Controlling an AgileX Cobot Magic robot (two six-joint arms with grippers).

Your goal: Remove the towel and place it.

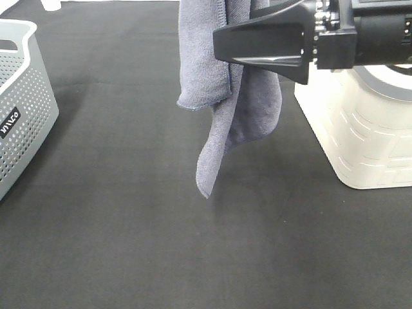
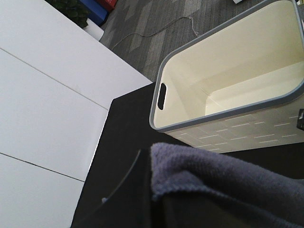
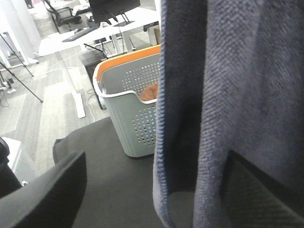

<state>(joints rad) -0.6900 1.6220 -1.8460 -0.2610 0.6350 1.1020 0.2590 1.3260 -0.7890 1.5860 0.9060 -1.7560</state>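
Black tabletop [image 1: 129, 244], towel [image 1: 215, 96] hanging above — left pincer [image 2: 190, 213] clamping it, right pincer [image 1: 257, 46] spread wide.

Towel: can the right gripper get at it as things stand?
Probably yes. The towel hangs free above the table, and the right gripper is open right against its folds. The wrist view shows cloth between the fingers, with nothing blocking.

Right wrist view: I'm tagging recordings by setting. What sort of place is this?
Likely an office or lab: desks with a monitor and an office chair stand beyond the black-covered table, and the left wrist view shows grey carpet tiles.
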